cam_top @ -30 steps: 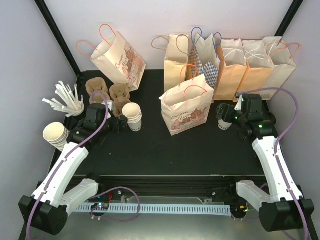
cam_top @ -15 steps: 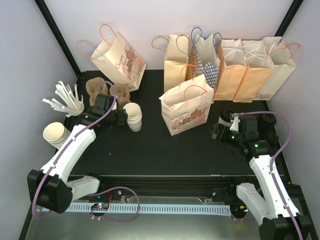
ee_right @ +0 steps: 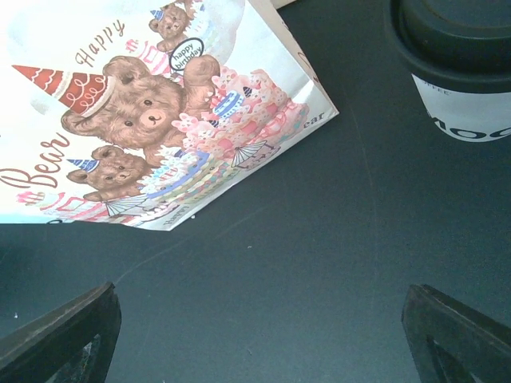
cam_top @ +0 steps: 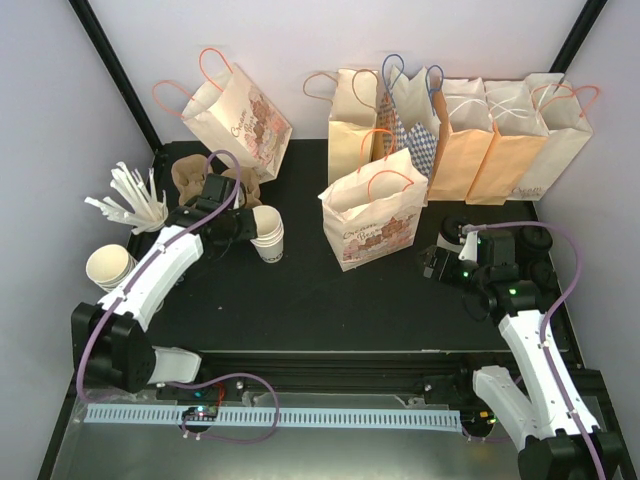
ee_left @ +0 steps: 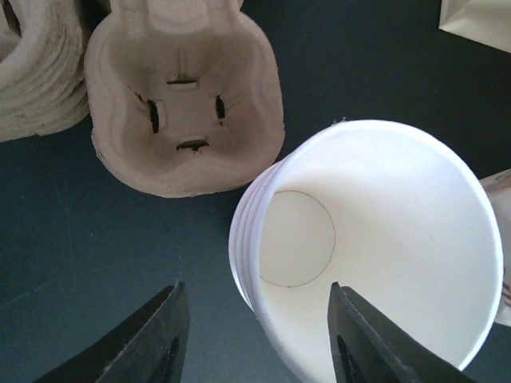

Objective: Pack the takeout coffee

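The takeout coffee [ee_right: 461, 68], a white paper cup with a black lid, stands at the top right of the right wrist view and right of the bear-print bag in the top view [cam_top: 453, 231]. My right gripper [ee_right: 259, 299] [cam_top: 433, 263] is open over bare mat, just short of the cup, with nothing between its fingers. My left gripper [ee_left: 255, 289] [cam_top: 243, 225] hangs over the stack of lidless white cups [ee_left: 375, 255] [cam_top: 266, 233]. It is open. One finger is outside the top cup's rim and the other is over its inside, and neither touches the wall.
A bear-print paper bag [ee_right: 152, 104] [cam_top: 372, 215] stands mid-table. A row of paper bags [cam_top: 470, 130] lines the back and another [cam_top: 238, 115] leans at the back left. Brown pulp cup carriers [ee_left: 180, 96], stirrers in a cup [cam_top: 135, 205], more cups [cam_top: 108, 268] and loose black lids [cam_top: 540, 245] sit around.
My left arm swung back and right over the cup stack, and its jaws narrowed. My right arm pulled back toward me from the coffee, then held still.
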You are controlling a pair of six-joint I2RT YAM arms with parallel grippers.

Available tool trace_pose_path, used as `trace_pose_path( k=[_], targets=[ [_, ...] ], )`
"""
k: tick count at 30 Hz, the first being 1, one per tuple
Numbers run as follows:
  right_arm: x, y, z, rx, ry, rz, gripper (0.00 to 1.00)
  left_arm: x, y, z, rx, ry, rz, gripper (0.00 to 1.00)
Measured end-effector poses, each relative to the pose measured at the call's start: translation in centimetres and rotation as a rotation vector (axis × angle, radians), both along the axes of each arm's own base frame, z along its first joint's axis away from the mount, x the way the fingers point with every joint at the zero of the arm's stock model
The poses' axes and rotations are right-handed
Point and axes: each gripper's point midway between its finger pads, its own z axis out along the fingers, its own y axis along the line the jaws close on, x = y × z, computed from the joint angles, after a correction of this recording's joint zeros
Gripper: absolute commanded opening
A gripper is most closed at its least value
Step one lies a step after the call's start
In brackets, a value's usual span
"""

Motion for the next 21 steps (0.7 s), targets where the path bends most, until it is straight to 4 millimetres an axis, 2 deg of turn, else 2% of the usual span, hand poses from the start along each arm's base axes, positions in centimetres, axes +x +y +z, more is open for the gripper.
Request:
trace_pose_path(
  k=[5, 10, 13, 15, 16, 17, 19, 21],
  targets=[
    [0.0, 0.0, -0.1, 0.000, -0.002, 0.004, 0.99, 0.1, 0.2, -0.7, 0.003, 0.037, 0.029, 0.31],
    [-0.1, 0.2, -0.4, 0.002, 0.000, 0.014, 0.99, 0.4, 0.3, -0.1, 0.005, 0.025, 0.050, 0.17],
    [-0.1, 0.2, -0.4, 0.002, -0.002, 0.018, 0.99, 0.5, 0.4, 0.2, 0.003, 0.019, 0.055, 0.05],
    [0.0, 0.2, -0.3, 0.002, -0.005, 0.019, 0.99, 0.5, 0.4, 0.5, 0.000, 0.013, 0.058, 0.02],
    [0.0, 0.3, -0.3, 0.002, -0.005, 0.020, 0.99, 0.4, 0.4, 0.6, -0.001, 0.010, 0.059, 0.03],
    [0.1, 0.3, -0.3, 0.002, -0.005, 0.021, 0.99, 0.4, 0.5, 0.8, -0.002, 0.005, 0.060, 0.08],
    [0.1, 0.3, -0.4, 0.003, -0.002, 0.022, 0.99, 0.4, 0.5, 1.2, -0.004, -0.006, 0.059, 0.35],
    [0.1, 0.3, -0.4, 0.003, -0.002, 0.022, 0.99, 0.6, 0.5, 1.6, -0.005, -0.016, 0.060, 0.43]
  ],
)
